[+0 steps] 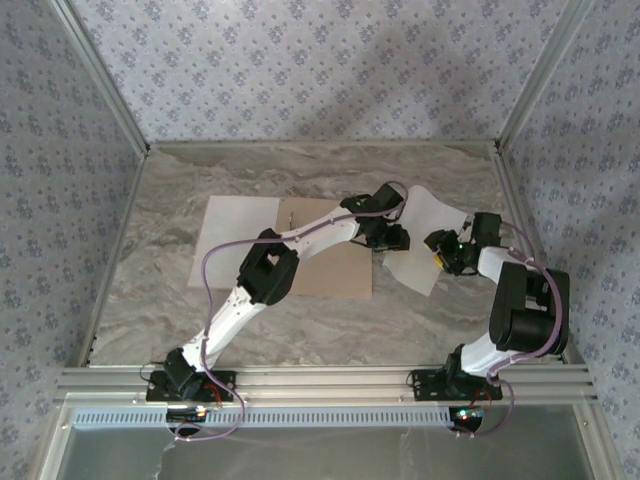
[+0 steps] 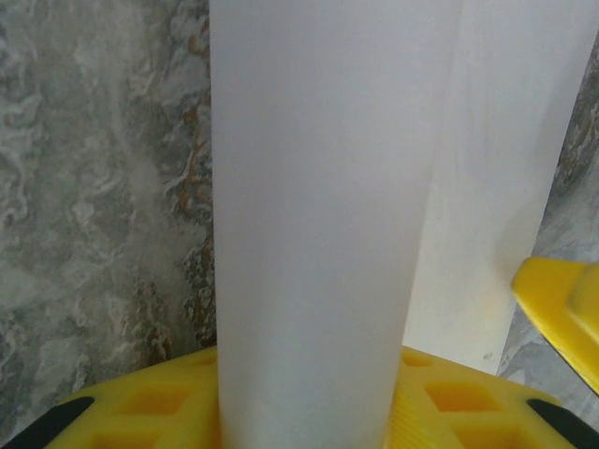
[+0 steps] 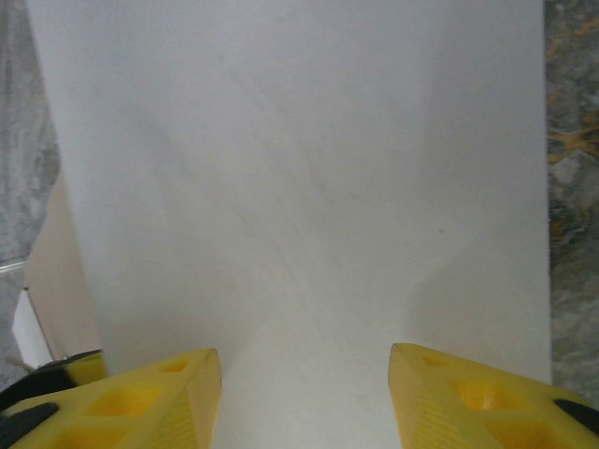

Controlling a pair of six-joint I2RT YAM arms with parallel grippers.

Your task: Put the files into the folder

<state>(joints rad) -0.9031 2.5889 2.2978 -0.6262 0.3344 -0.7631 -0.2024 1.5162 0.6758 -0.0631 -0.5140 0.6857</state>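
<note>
1 sheet [image 1: 428, 222] raised between 2 grippers, just right of the folder [image 1: 330, 268].
The right gripper [image 3: 304, 360] is released, jaws apart at the sheet; whether the left gripper [image 1: 386, 236] grasps it, I cannot tell. The second sheet [image 1: 240, 240] lies on the folder's left leaf.

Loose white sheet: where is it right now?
The loose sheet sits right of centre in the top view, just right of the brown leaf of the folder, between the left gripper and the right gripper.
</note>
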